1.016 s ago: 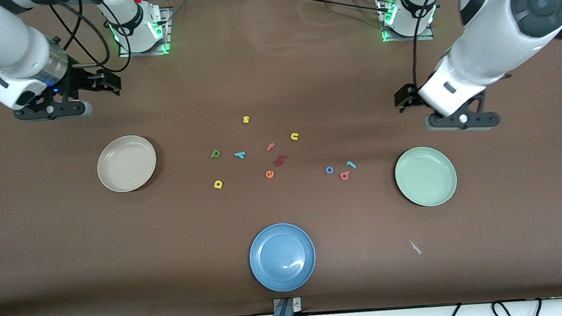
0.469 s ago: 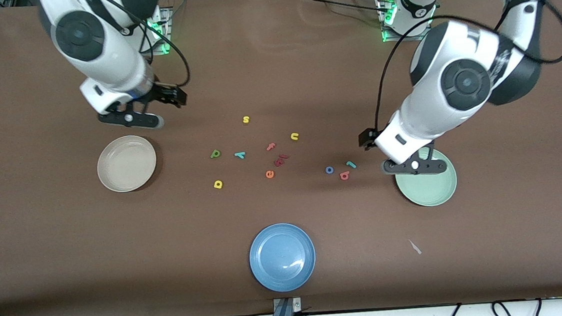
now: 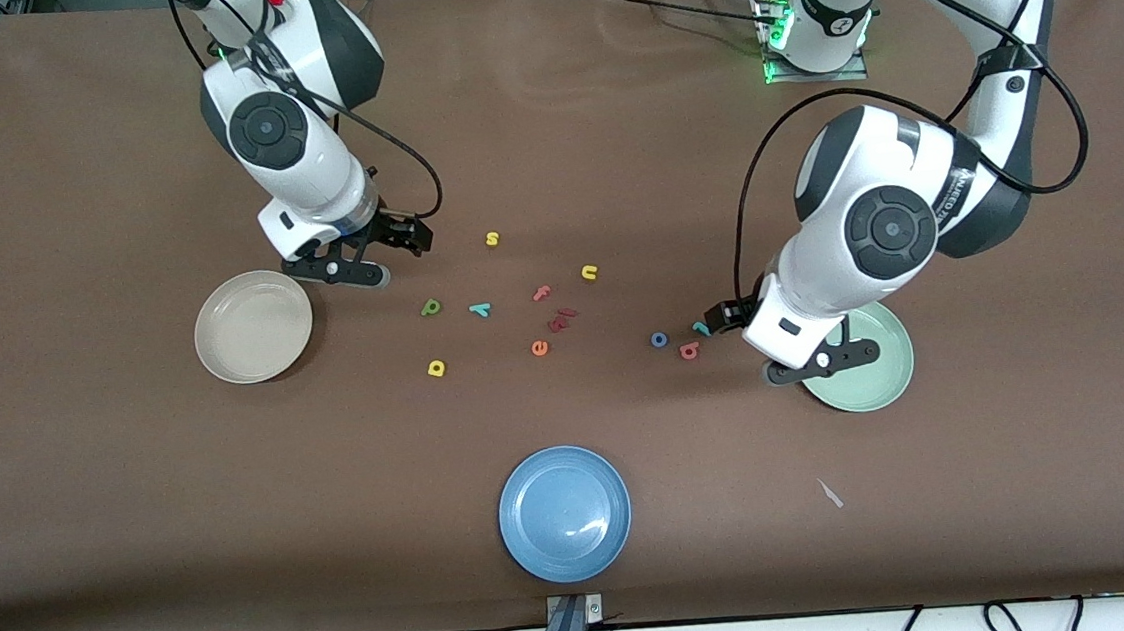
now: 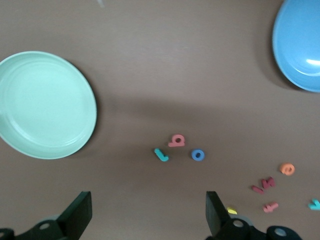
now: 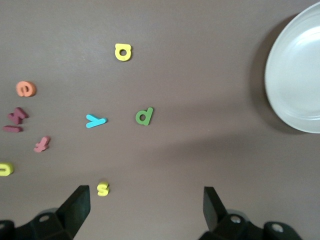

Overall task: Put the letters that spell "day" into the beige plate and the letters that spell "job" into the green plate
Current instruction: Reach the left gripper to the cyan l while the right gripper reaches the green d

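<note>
Brown table (image 3: 136,509), three plates, eleven scattered toy letters

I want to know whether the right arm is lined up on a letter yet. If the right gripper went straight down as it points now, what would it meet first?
Probably bare table. The open right gripper hangs between the beige plate and the green d, over neither; height is unclear.

Both arms are cased in glossy white shells with dark grey round joint caps. Black cables are looped along them. Green lights are seen at the bases. Black fingers (image 4: 80,212) are fitted.
</note>
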{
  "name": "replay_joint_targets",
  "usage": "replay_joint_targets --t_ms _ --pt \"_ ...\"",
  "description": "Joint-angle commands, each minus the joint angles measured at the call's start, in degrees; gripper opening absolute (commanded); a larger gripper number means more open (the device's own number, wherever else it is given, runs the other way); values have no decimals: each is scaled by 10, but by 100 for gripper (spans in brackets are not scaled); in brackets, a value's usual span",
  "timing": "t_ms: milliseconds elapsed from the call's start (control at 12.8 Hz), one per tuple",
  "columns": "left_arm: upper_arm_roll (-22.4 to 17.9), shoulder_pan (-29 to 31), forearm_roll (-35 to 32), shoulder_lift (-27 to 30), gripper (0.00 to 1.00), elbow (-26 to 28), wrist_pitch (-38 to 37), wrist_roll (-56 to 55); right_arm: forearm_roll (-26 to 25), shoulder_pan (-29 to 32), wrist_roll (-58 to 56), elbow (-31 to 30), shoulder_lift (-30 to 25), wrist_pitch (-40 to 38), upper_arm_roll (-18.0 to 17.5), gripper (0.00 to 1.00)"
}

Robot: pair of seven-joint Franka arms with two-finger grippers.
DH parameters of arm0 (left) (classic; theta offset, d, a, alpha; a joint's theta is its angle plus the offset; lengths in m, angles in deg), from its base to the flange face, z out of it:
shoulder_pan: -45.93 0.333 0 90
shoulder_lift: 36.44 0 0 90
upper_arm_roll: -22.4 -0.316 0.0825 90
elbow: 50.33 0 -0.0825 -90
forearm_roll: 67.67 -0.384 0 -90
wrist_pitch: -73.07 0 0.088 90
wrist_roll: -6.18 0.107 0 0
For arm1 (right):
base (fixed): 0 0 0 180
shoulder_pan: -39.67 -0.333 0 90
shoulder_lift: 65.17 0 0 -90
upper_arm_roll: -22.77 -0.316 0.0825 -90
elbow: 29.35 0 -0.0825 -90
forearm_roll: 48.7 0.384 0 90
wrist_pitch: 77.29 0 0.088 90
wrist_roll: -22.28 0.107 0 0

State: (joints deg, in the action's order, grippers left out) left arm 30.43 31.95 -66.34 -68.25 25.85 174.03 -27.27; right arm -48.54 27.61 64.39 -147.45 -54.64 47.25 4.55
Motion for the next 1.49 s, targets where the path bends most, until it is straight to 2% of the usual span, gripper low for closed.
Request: replay_joint_targets --t_ms 0,156,391,469,782,938,1016,1094,1173,1251,1329,1407 --pt "-2 28 3 -23 100 -13 -8 -4 2 1 9 -23 37 69 -2 100" --pt "-1 27 4 -21 100 -11 -9 -26 1 1 9 -23 71 106 -2 100" --pt "4 12 7 -18 100 -11 -9 -216 -2 -2 8 -18 114 133 -2 100" --pt "4 9 10 -19 100 -11 -9 -245 -2 -2 8 -16 123 135 -1 100" --pt "4 -6 5 -71 100 -11 -2 -253 -13 -2 7 -5 175 188 0 100" --pt "2 -24 3 -84 79 10 18 -254 -21 -2 5 -3 187 201 1 100" --pt "3 -22 3 -83 74 33 50 -254 -30 2 6 1 189 201 2 100" --pt "3 -22 6 -83 74 52 76 -254 -31 4 6 1 189 201 2 100" --pt "3 -24 5 -84 68 71 99 -255 -34 4 6 2 193 202 4 100" --pt "3 -24 6 -83 65 99 125 -256 -54 1 7 2 200 209 8 100" --pt "3 -23 7 -83 63 121 137 -259 -67 -3 9 2 206 226 16 100" --pt "3 -23 11 -83 56 134 140 -263 -69 -6 15 2 208 235 16 100"
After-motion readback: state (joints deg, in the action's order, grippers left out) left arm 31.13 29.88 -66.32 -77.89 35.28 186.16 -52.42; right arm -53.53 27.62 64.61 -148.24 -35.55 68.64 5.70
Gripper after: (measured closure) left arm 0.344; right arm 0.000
